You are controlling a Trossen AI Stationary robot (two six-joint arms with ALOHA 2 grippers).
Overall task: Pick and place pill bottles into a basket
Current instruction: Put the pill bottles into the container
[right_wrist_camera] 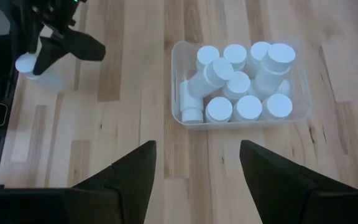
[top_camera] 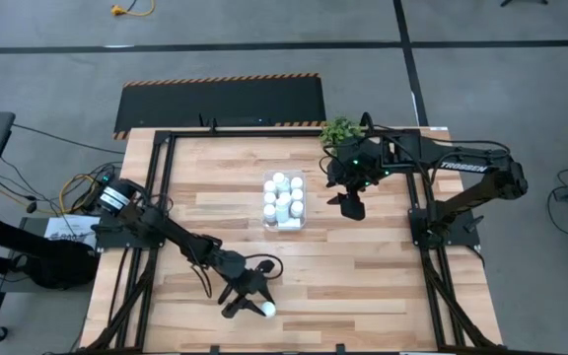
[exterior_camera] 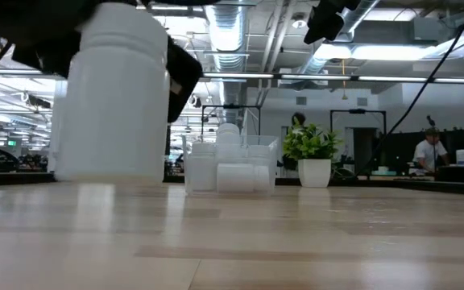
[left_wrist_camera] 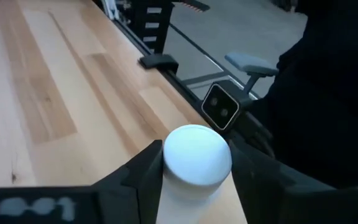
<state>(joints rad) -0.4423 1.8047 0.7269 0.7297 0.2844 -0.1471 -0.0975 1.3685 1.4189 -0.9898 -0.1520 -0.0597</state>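
Note:
One white pill bottle (left_wrist_camera: 197, 155) is held upright a little above the table near its near edge, left of the middle, and my left gripper (top_camera: 254, 299) is shut on it. In the low view this pill bottle (exterior_camera: 111, 97) fills the left of the picture. The clear basket (top_camera: 285, 225) sits at the table's middle and holds several more white bottles (right_wrist_camera: 248, 107), one of them lying tilted. My right gripper (right_wrist_camera: 197, 149) hangs open above the table just right of the basket, with nothing between its fingers. My left gripper pinches the bottle's upper sides (left_wrist_camera: 166, 177), just below the cap, between its two fingers (left_wrist_camera: 145, 171). The fingers come in slanting slightly downward from the table's left and far side. The bottle stays upright, its base a little above the table.
A small green potted plant (top_camera: 341, 130) stands at the far edge behind my right arm. The black frame rails (top_camera: 161, 177) run along the table's sides. Bare wood lies between the held bottle and the basket. A person (exterior_camera: 432, 149) sits far off in the room.

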